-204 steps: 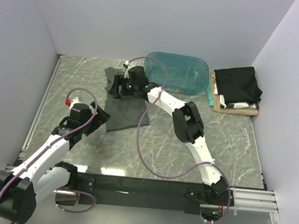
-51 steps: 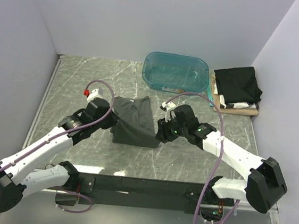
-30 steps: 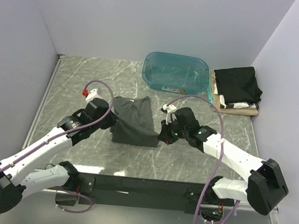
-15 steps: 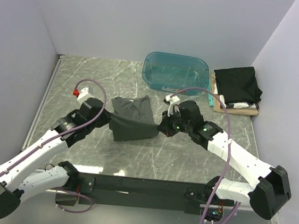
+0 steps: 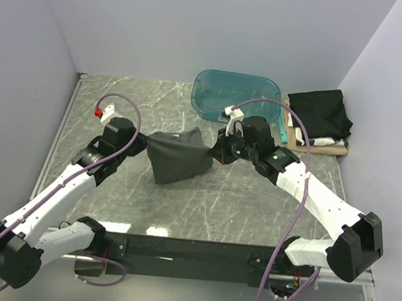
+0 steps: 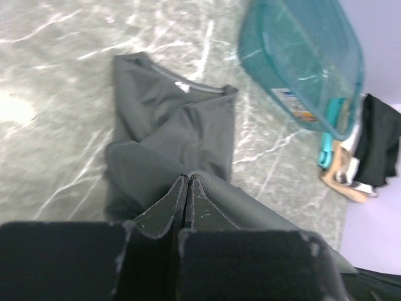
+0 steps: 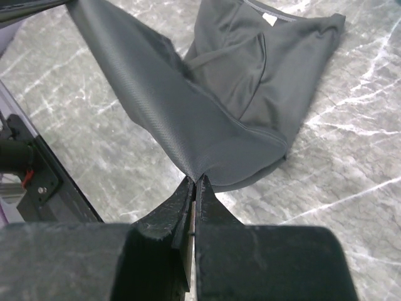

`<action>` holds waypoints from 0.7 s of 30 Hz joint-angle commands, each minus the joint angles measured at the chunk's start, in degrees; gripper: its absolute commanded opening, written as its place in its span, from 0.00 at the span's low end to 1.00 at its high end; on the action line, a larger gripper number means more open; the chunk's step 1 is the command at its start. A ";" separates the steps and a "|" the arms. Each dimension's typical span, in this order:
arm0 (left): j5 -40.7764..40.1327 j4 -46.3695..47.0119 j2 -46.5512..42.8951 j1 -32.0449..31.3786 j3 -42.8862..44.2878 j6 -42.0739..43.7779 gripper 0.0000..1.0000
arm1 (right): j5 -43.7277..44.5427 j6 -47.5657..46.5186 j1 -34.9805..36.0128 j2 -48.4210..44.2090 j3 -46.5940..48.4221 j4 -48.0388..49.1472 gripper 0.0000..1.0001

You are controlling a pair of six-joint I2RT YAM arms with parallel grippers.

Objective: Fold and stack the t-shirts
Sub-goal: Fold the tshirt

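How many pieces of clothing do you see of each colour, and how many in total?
Charcoal-grey t-shirt: 1
Black t-shirt: 1
White t-shirt: 1
Tan t-shirt: 1
Total: 4 that show; the stack may hide more.

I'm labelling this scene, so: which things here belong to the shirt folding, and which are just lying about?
In the job: grey t-shirt, pinched by the left gripper and right gripper; folded shirts stacked by the right wall.
Lying about: teal tub.
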 commanded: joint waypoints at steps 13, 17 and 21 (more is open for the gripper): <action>17.08 16.60 5.71 8.94 -2.81 1.73 0.01 | -5.55 4.04 -4.24 2.79 4.15 5.59 0.00; 19.10 19.78 7.82 11.66 -3.44 2.60 0.01 | -6.79 3.86 -4.33 4.90 5.29 5.50 0.00; 20.07 19.69 11.16 13.25 -1.67 3.48 0.01 | -5.38 3.25 -4.68 7.71 8.28 5.50 0.00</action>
